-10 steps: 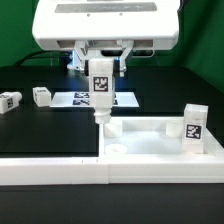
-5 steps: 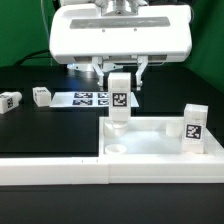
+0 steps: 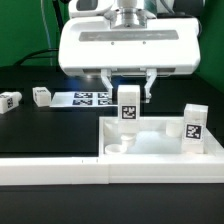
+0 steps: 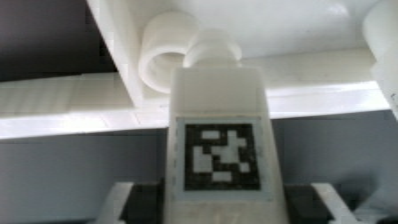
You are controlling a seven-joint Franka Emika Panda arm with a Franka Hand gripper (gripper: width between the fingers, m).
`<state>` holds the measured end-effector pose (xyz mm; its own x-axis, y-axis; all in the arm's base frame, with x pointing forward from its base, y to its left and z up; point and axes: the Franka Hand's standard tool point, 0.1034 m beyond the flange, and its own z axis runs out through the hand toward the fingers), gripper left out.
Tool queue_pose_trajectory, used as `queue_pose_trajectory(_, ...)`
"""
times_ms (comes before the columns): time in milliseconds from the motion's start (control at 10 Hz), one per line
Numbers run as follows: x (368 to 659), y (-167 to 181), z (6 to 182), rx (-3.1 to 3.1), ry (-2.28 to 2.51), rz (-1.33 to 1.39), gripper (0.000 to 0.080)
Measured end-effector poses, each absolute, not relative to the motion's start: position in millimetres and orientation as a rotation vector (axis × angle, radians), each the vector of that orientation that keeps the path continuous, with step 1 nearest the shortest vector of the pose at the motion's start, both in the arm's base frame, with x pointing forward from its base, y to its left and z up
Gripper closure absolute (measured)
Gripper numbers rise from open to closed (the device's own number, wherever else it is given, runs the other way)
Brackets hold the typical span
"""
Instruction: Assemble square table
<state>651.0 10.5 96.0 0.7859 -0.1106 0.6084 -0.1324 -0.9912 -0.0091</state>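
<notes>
A white block-shaped table leg (image 3: 128,108) (image 4: 217,120) is held in the gripper (image 3: 128,97) (image 4: 217,203), whose jaws are closed narrowly on the leg's two sides near its upper end. The leg's long axis is kept upright, with its lower end pointed down into the square table top (image 3: 165,150), just inside the rim on the exterior view's left and close to the near edge; whether that end touches the slab cannot be told. A black-and-white square tag is carried on the face turned toward the exterior camera, and in the wrist view the same kind of tag is seen filling the leg's near face. Only a blocky pattern is printed on it; no letters or numbers can be read. The table top is laid flat, rim upward, on the exterior view's right, against the long white barrier wall (image 3: 50,168). A second leg (image 3: 193,124) is stood upright at the slab's right side, tag outward. Two loose legs (image 3: 41,96) (image 3: 10,100) are left on the black table (image 3: 40,130) well to the left, beside the marker board (image 3: 80,98).
</notes>
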Motion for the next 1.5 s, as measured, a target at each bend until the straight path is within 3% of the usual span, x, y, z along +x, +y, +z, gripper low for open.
queue_pose_trajectory(1000,656,-5,95.8,2.915,-0.221,1.010,0.0509)
queue_pose_trajectory(1500,654,-6,85.2,2.911,-0.216,1.001,0.0509)
